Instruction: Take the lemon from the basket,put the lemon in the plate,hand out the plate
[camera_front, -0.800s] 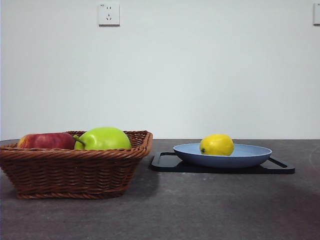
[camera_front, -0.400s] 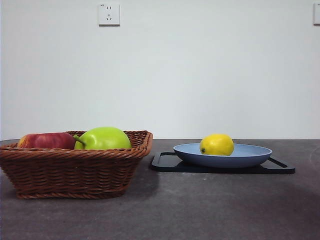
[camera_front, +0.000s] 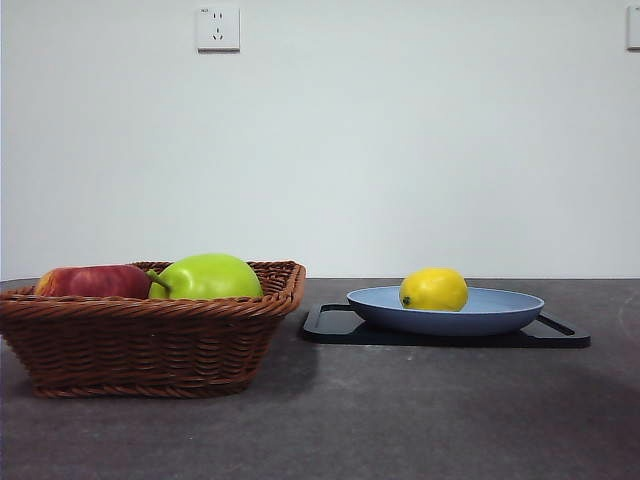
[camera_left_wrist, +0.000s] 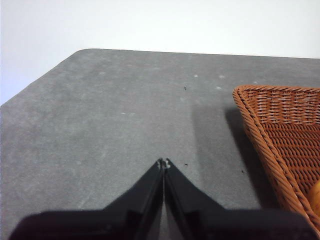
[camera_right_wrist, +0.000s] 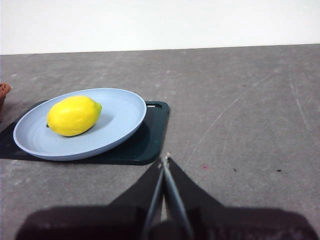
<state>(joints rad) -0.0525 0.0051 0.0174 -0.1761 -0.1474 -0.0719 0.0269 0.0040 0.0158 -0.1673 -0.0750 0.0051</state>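
The lemon (camera_front: 433, 289) lies in the light blue-grey plate (camera_front: 500, 312), which rests on a flat black tray (camera_front: 330, 325). The right wrist view shows the lemon (camera_right_wrist: 73, 115) toward one side of the plate (camera_right_wrist: 120, 120). The wicker basket (camera_front: 150, 340) stands at the left in the front view; one corner of it shows in the left wrist view (camera_left_wrist: 280, 125). My left gripper (camera_left_wrist: 163, 162) is shut and empty over bare table beside the basket. My right gripper (camera_right_wrist: 165, 159) is shut and empty, short of the tray's edge. Neither arm shows in the front view.
A red apple (camera_front: 92, 281) and a larger yellow-green stemmed fruit (camera_front: 207, 277) sit in the basket. The black tray (camera_right_wrist: 145, 145) lies under the plate. A wall with a socket (camera_front: 218, 28) stands behind the dark grey table (camera_front: 400, 420).
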